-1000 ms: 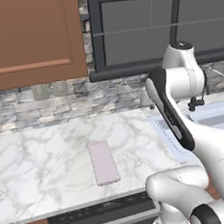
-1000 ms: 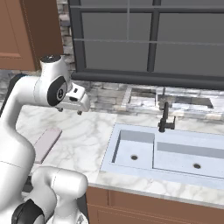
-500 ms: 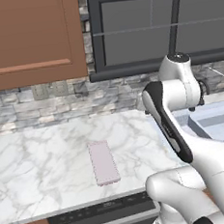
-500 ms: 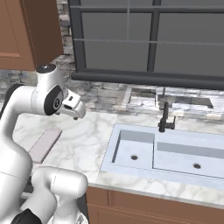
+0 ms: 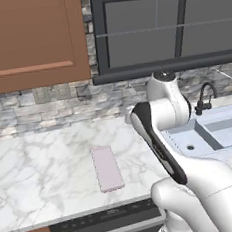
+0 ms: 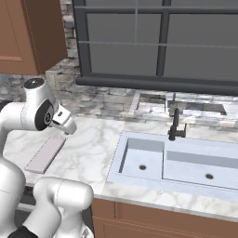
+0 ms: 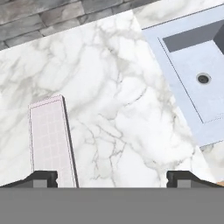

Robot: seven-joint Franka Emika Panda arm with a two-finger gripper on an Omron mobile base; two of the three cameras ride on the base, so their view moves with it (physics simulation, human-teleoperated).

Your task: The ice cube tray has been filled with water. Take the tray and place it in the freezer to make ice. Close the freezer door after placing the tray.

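On the marble counter (image 5: pixel 47 160), toward its front edge, the pale pink ice cube tray (image 5: pixel 107 167) lying flat and free, the gripper (image 7: pixel 111 177) poised above, jaws spread wide and empty, left fingertip over the tray's near end, the sink (image 6: pixel 186 162) sunk into the counter's right end

No readable text, label, brand or number anywhere (plain rendered surfaces throughout)

Matt pink ice cube tray (image 5: pixel 107 167) lies on glossy veined marble counter (image 5: pixel 42 165).
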